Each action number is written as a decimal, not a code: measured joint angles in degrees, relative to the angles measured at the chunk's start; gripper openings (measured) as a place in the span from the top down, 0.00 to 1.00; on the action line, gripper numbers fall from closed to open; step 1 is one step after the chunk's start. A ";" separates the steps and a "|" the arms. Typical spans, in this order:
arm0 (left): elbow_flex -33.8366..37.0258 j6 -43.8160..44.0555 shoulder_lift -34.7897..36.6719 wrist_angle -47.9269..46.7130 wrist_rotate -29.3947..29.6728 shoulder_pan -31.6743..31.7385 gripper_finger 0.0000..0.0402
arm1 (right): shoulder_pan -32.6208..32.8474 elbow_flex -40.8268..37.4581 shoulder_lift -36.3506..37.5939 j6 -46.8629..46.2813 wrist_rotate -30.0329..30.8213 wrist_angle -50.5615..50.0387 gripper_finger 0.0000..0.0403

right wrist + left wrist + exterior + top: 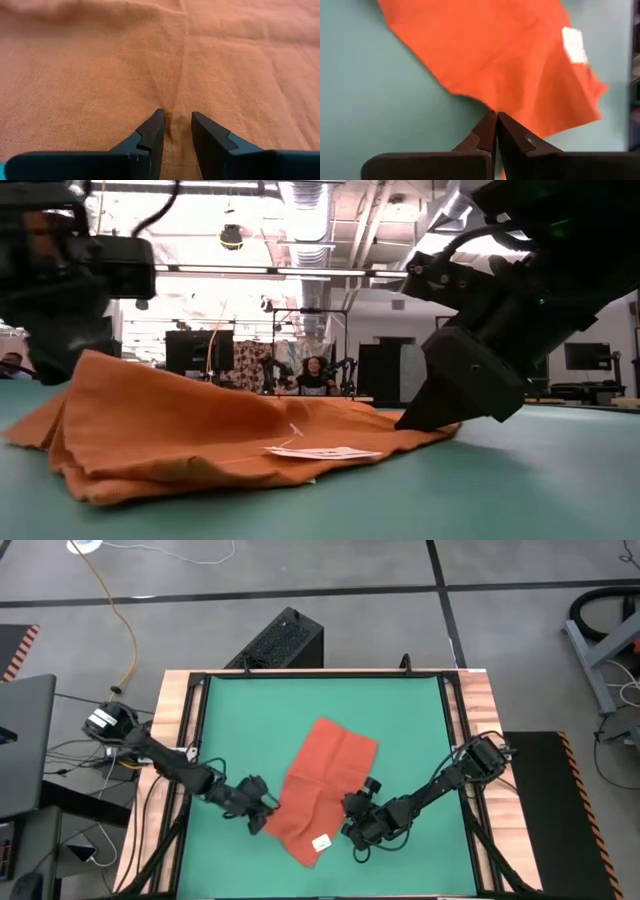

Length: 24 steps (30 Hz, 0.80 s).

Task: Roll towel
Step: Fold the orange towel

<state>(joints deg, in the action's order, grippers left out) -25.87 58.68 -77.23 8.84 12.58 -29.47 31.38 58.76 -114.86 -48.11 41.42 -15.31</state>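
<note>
The towel (322, 785) lies near the middle of the green table (410, 710), set diagonally, mostly flat w/ a fold crease down its length; its white tag (322, 842) sits at the near end, close to the table's front edge.

Left gripper (264, 812) is low at the towel's left edge, near the front; in the left wrist view its fingers (487, 132) are pressed together w/ the cloth edge below and beyond the tips, so it isn't holding that edge, prob. there to lift it and start the roll; the low view shows the cloth raised into a hump on that side.

Right gripper (352, 812) sits at the opposite long edge, just beside the tag; its fingers (152, 131) stand a narrow gap apart, tips down on the fabric astride the crease, nothing gripped yet; likely placed there to pin or take the matching side so both edges turn over evenly.

Judgement: rolling is only starting; no rolled section is visible. Risk: if one side leads, the roll goes skewed, since the cloth lies diagonal to both arms.

A person (313, 375) sits far back in the room, well apart from the table.
</note>
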 joint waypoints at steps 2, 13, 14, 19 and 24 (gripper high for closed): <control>0.00 -1.84 -0.02 -0.57 1.05 -1.20 0.96 | -0.02 0.00 0.01 0.48 -0.14 0.02 0.70; 0.00 -12.55 -0.02 -2.47 -2.43 -2.49 0.59 | 0.68 0.00 0.00 0.48 0.02 -0.05 0.70; 0.00 -12.08 0.00 -3.88 -1.85 -2.50 0.56 | 0.72 0.00 0.00 0.18 0.10 -0.05 0.70; 0.00 -11.98 0.14 -11.12 3.88 -1.41 0.51 | 0.76 0.00 0.00 -0.40 0.12 -0.07 0.70; -1.46 -18.70 4.24 -11.80 8.19 -1.01 0.51 | 1.96 -0.04 0.02 -2.91 -0.88 -1.42 0.70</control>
<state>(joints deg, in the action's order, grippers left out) -27.32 39.98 -72.99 -2.96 20.77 -30.48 33.34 58.72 -114.85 -51.01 40.53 -16.73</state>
